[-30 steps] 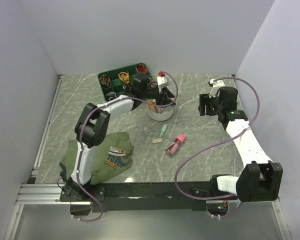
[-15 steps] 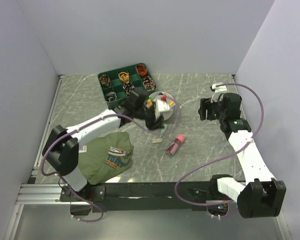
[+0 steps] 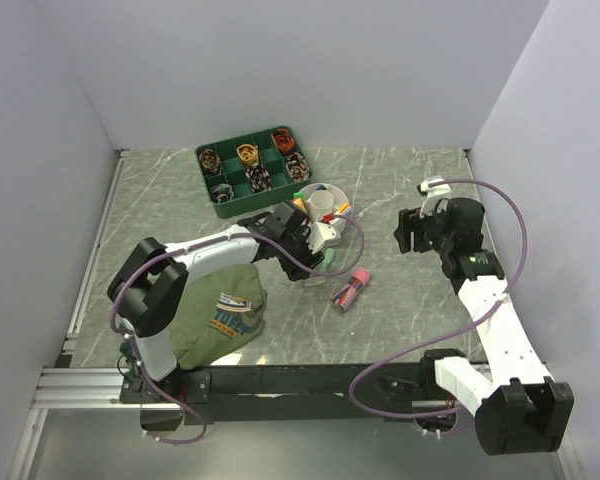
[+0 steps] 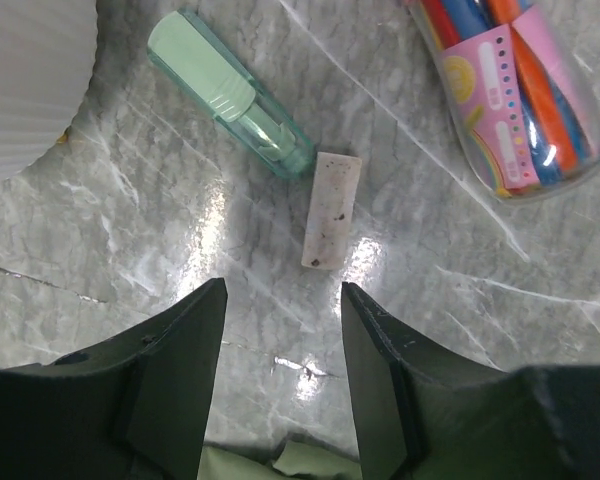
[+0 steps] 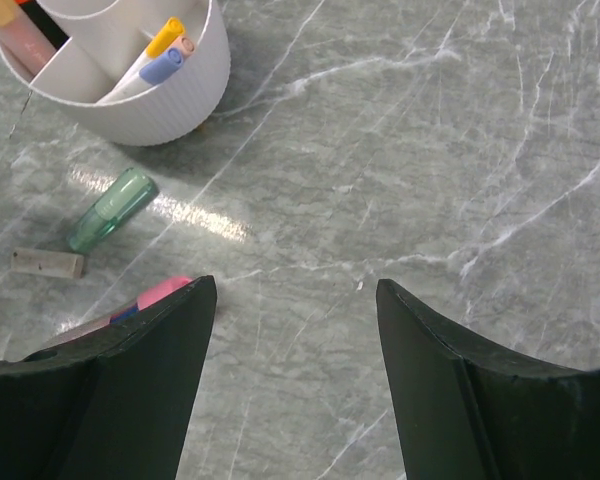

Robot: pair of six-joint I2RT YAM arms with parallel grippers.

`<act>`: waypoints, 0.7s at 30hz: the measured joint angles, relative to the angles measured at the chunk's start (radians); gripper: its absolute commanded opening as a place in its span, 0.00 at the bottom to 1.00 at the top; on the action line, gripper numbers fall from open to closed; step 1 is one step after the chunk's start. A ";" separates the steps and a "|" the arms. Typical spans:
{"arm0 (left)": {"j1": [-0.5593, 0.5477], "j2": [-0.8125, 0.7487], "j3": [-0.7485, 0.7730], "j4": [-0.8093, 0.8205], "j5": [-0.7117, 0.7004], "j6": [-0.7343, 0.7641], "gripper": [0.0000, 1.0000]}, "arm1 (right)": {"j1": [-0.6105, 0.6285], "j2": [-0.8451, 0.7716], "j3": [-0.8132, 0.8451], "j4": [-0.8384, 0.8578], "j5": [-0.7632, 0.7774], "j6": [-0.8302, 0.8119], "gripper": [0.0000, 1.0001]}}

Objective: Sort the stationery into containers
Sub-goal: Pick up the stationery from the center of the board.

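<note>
The round white cup (image 3: 322, 204) stands behind the table's middle with several pens upright in its dividers; the right wrist view shows its ribbed wall (image 5: 170, 95). In front of it lie a pale green highlighter (image 4: 230, 93), a small speckled eraser block (image 4: 330, 208) and a clear pack of coloured pens (image 4: 510, 90), pink-capped from above (image 3: 349, 290). My left gripper (image 4: 283, 300) hovers open just short of the eraser, nothing between its fingers; from above it (image 3: 310, 262) sits in front of the cup. My right gripper (image 5: 295, 290) is open over bare marble at the right (image 3: 408, 230).
A green compartment tray (image 3: 252, 168) of coiled items stands behind the cup. A folded olive shirt (image 3: 220, 310) lies at the front left, its edge below my left fingers (image 4: 280, 462). White walls enclose the table on three sides.
My left arm has come away from the cup and down toward the table, now over the eraser and green highlighter. The right arm has barely shifted.
</note>
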 measured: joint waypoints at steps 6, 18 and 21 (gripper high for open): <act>0.000 0.025 0.013 -0.018 0.002 -0.005 0.65 | 0.000 -0.067 -0.036 -0.037 -0.028 -0.031 0.72; -0.031 0.129 0.107 -0.045 0.016 -0.005 0.59 | 0.000 -0.093 -0.063 -0.069 -0.056 -0.057 0.72; -0.051 0.147 0.108 -0.046 0.013 -0.005 0.59 | 0.000 -0.093 -0.063 -0.069 -0.056 -0.064 0.72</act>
